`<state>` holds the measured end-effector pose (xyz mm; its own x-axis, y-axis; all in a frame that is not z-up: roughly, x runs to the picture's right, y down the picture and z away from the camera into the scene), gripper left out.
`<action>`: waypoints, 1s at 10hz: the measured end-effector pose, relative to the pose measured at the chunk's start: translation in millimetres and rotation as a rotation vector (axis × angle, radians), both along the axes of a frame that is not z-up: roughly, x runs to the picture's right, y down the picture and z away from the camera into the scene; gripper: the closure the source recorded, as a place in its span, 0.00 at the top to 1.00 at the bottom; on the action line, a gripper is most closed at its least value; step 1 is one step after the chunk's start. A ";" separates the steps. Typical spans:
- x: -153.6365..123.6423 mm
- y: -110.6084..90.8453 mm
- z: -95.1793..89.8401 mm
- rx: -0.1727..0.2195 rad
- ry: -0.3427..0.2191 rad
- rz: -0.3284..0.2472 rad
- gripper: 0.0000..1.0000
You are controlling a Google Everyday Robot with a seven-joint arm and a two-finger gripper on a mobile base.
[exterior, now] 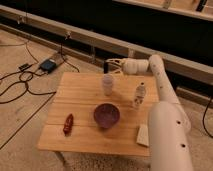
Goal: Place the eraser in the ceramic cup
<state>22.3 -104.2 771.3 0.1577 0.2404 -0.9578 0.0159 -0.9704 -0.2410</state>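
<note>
The ceramic cup (107, 84) stands upright on the far half of the wooden table (80, 140), pale and taller than wide. My gripper (112, 66) hangs on the white arm (161, 85) just beyond and above the cup, a little to its right, near the table's far edge. The eraser is not visible; I cannot tell whether it is in the gripper.
A wide purple bowl (106, 115) sits in front of the cup. A small white patterned bottle (139, 95) stands to the cup's right. A red object (68, 123) lies front left and a cream block (143, 135) front right. Cables and a box (48, 64) lie on the floor to the left.
</note>
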 end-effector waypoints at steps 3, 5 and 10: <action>-8.8 4.5 -2.2 -0.009 -0.025 -0.007 0.00; -10.4 6.4 -0.3 -0.013 -0.028 -0.009 0.00; -13.9 15.9 2.9 -0.038 -0.045 -0.034 0.00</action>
